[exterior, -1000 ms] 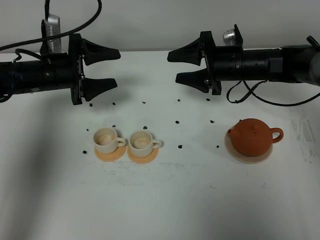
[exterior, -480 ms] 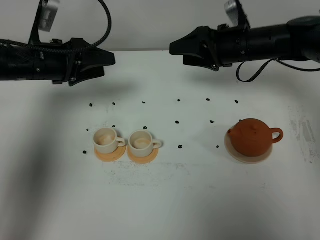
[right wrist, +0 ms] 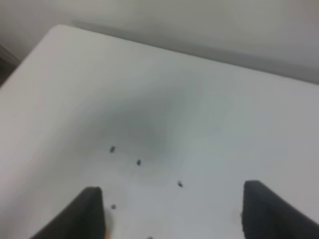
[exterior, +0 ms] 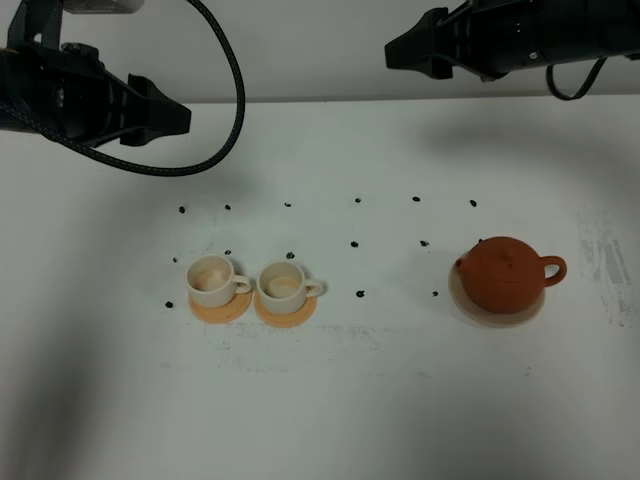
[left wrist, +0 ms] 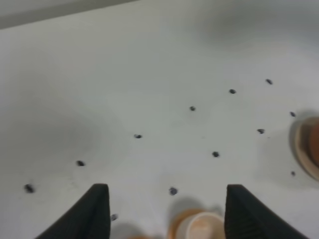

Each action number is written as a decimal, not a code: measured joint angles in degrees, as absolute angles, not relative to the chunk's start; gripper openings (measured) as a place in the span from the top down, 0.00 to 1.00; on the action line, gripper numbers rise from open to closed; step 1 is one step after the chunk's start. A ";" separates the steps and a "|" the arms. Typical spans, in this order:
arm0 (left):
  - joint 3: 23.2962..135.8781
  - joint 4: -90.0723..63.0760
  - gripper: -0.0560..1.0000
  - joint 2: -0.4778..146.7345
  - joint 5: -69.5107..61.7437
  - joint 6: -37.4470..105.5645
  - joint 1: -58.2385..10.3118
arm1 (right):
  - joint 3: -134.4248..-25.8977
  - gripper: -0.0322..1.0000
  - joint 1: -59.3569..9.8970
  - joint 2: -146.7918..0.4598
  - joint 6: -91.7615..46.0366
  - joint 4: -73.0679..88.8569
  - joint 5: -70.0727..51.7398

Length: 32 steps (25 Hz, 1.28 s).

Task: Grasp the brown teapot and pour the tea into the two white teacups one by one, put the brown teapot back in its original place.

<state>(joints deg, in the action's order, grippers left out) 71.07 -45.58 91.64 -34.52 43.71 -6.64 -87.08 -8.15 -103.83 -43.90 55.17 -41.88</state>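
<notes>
Item one: brown teapot (exterior: 505, 272), squat, lid on, stood upright on a pale saucer (exterior: 497, 318) at about 4 o'clock of the white bench (exterior: 380, 400) in the high view; spout toward 9 o'clock, loop handle toward 3 o'clock. Item two: first teacup (exterior: 210, 279), cream-white with a tan-stained inside, upright on an orange coaster (exterior: 222, 311) at about 8 o'clock of the bench, handle toward 3 o'clock. Item three: second teacup (exterior: 281, 283), matching, just beside the first at its 3 o'clock, on its own coaster (exterior: 287, 317), handle likewise toward 3 o'clock. Cups and teapot stood well apart. Item four: dark specks (exterior: 355, 243), scattered in rows across the middle of the bench between and behind the cups and teapot. Item five: left hand (exterior: 170, 118), raised above the bench at 10 o'clock, fingers spread wide apart in its wrist view (left wrist: 167, 188), holding nothing; a cup rim (left wrist: 202, 226) showed blurred between them, far below. Item six: right hand (exterior: 420, 48), raised at 1 o'clock, fingers apart in its wrist view (right wrist: 173, 188), holding nothing, over bare bench. Item seven: black cable (exterior: 235, 90), looping beside the left arm.
</notes>
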 joint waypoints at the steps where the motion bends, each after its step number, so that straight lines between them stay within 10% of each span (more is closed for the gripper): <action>1: 71.07 -43.75 0.49 90.71 -34.58 42.33 -6.70 | -86.20 0.43 -8.15 -102.75 -43.77 53.98 -41.19; 32: 39.74 -39.95 0.55 51.25 -23.11 36.70 -6.76 | -47.66 0.43 -8.15 -51.08 -41.76 44.93 -25.59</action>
